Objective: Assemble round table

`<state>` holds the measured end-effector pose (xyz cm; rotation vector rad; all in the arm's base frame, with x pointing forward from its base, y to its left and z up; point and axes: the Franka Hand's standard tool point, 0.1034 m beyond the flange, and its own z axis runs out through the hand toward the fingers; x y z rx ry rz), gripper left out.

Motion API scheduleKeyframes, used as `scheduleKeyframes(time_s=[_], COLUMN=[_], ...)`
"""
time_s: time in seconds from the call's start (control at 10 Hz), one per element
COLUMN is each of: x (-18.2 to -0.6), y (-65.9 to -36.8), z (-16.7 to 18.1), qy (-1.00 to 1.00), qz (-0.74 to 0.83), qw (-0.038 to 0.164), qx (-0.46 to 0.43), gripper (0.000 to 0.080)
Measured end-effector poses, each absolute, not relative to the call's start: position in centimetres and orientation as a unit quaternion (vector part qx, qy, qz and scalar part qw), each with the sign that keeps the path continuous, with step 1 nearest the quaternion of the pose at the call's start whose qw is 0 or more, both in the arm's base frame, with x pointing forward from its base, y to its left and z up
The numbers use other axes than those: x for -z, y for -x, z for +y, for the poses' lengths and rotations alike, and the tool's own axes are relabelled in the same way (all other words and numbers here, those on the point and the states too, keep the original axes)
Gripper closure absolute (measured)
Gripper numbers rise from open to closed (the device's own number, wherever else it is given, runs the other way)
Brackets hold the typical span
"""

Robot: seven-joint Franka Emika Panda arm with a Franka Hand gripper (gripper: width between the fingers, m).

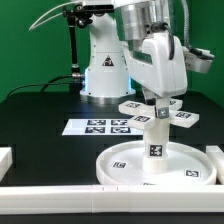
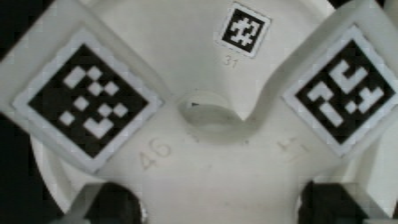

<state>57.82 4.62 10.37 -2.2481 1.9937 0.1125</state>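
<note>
The black surface (image 1: 40, 110) carried everything. On it, near the exterior view's 6 o'clock edge, lay the round disc (image 1: 125, 160), with the short leg (image 1: 156, 140) standing upright at its hub. The cross-shaped foot (image 1: 158, 112) sat on top of the leg, directly under the arm. The marker board (image 1: 100, 126) lay flat at the disc's 11 o'clock. In the wrist view the foot (image 2: 196, 90) filled the frame, 3 tags showing, and the 2 dark fingers (image 2: 111, 202) flanked it; whether they pressed on it could not be told
</note>
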Motion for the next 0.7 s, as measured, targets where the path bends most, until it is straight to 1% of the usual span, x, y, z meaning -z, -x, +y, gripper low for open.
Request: scheduleKeyframes(time_s=[0.1, 0.2, 0.4, 0.5, 0.7], x=[-10.4, -10.7, -11.9, -12.2, -12.0], y=[-57.8, -58.0, -58.2, -58.3, -58.3], z=[4.6, 4.8, 5.3, 5.3, 5.3], qy=[0.759, 0.765, 0.812, 0.824, 0.865], qz=[0.646, 0.639, 0.577, 0.56, 0.494], qw=[0.068, 0.067, 0.07, 0.072, 0.075], qx=[-0.037, -0.042, -0.053, -0.052, -0.046], gripper=[0.0205, 0.0165, 0.0153, 0.0153, 0.015])
